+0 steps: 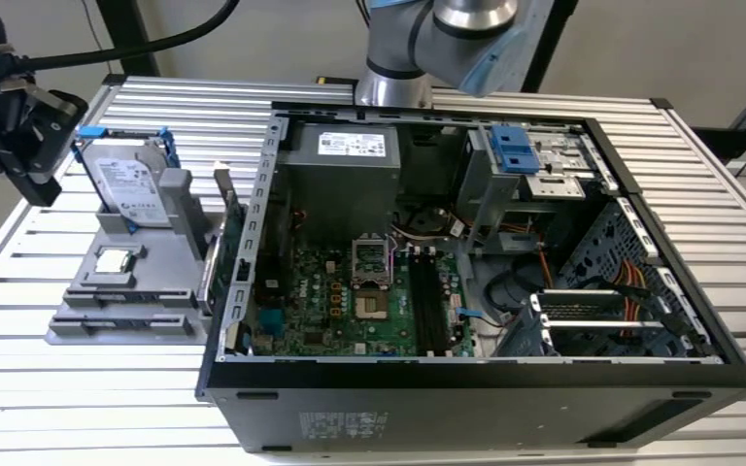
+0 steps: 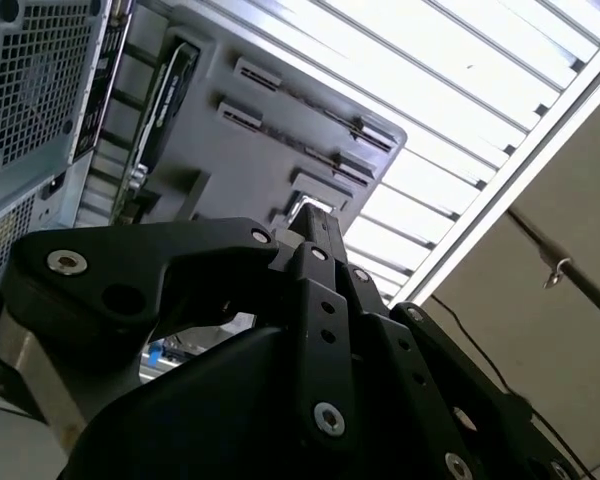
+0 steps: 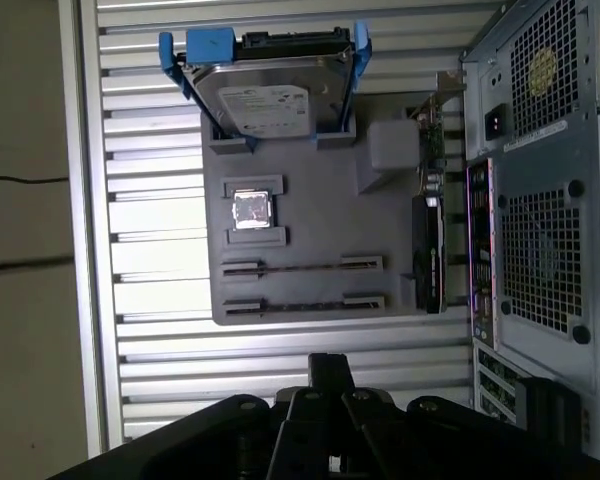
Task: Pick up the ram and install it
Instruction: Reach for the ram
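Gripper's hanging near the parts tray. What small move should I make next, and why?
Probably shift the gripper sideways toward the computer case, stopping above the ram. In the first wrist view the ram stands on edge along the side of the tray opposite the hard drive, untouched, while the gripper hangs apart from it.

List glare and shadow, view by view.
Second wrist view: ribbed aluminium table top washed out white, black gripper underexposed. First wrist view: glare on the table beside grey parts holder. Exterior view: even light, open black computer case dim inside.
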Tool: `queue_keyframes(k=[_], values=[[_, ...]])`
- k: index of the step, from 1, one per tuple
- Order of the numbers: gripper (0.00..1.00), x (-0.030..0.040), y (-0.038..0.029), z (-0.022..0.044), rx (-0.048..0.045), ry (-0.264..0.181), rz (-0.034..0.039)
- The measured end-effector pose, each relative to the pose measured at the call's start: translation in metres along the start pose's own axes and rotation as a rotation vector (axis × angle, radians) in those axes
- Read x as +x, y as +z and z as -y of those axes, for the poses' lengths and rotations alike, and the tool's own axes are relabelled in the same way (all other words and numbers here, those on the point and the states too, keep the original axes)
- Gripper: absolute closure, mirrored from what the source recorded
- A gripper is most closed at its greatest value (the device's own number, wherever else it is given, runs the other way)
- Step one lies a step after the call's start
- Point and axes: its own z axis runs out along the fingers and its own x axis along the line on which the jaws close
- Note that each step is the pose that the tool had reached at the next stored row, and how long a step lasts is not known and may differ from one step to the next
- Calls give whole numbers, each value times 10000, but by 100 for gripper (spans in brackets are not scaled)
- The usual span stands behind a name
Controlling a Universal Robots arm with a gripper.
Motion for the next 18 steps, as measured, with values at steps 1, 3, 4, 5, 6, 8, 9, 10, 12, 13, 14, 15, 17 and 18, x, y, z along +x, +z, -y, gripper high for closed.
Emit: queue_keyframes(k=[1, 3, 4, 5, 6, 8, 9, 10, 12, 13, 14, 15, 17, 18], values=[[100, 0, -1, 8, 0, 0, -1], [100, 0, 0, 17, 0, 0, 0], [100, 0, -1, 17, 0, 1, 0], [100, 0, -1, 17, 0, 0, 0], [100, 0, 0, 18, 2, -12, -37], [100, 0, -1, 18, 7, -10, -87], [100, 0, -1, 18, 7, -10, -89], [100, 0, -1, 18, 6, -10, -90], [100, 0, -1, 18, 7, -10, -94], [100, 0, 0, 18, 6, -10, -95], [100, 0, -1, 18, 7, -12, -96], [100, 0, 0, 18, 7, -27, -96], [100, 0, 0, 18, 7, -69, -98], [100, 0, -1, 18, 8, -92, -99]])
